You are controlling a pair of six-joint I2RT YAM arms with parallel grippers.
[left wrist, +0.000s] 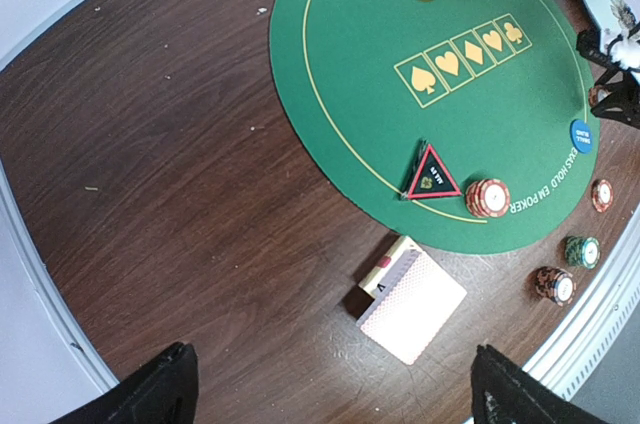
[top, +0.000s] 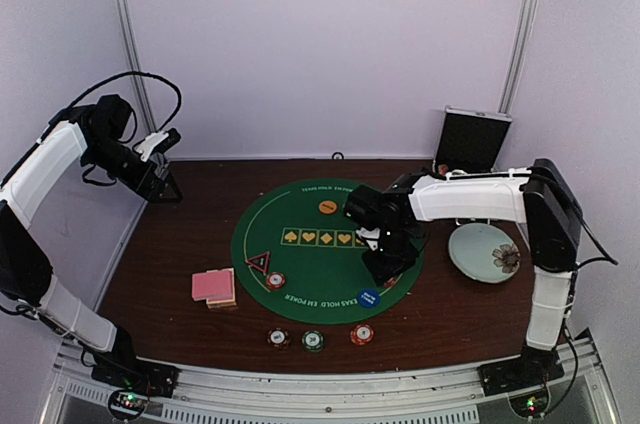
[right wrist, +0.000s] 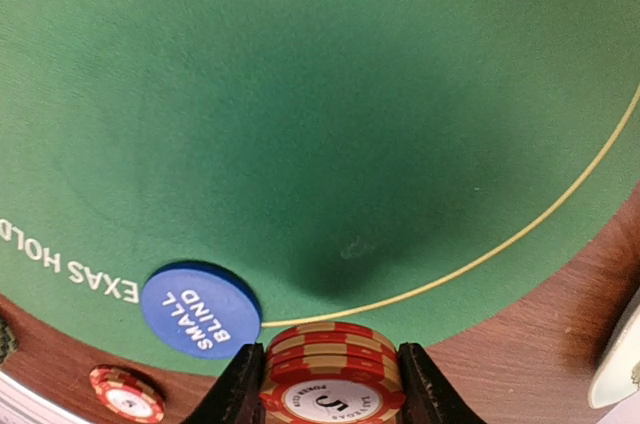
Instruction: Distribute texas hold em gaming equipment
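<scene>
My right gripper (right wrist: 333, 389) is shut on a short stack of red striped poker chips (right wrist: 333, 369), just above the near rim of the green poker mat (right wrist: 300, 124), beside the blue small-blind disc (right wrist: 200, 309). From above, that gripper (top: 390, 269) hangs over the mat's right side. My left gripper (top: 165, 184) is raised high at the far left, open and empty, its fingers (left wrist: 150, 389) wide apart. A deck of pink-backed cards (left wrist: 412, 304) lies left of the mat. Another red chip stack (left wrist: 487, 197) sits by a red triangle marker (left wrist: 432, 176).
Three chip stacks, dark (top: 278, 338), green (top: 313, 341) and red (top: 362, 334), line the table's front edge. An orange disc (top: 328, 207) lies at the mat's far side. A floral plate (top: 484, 252) sits to the right, and an open black case (top: 470, 141) stands behind it.
</scene>
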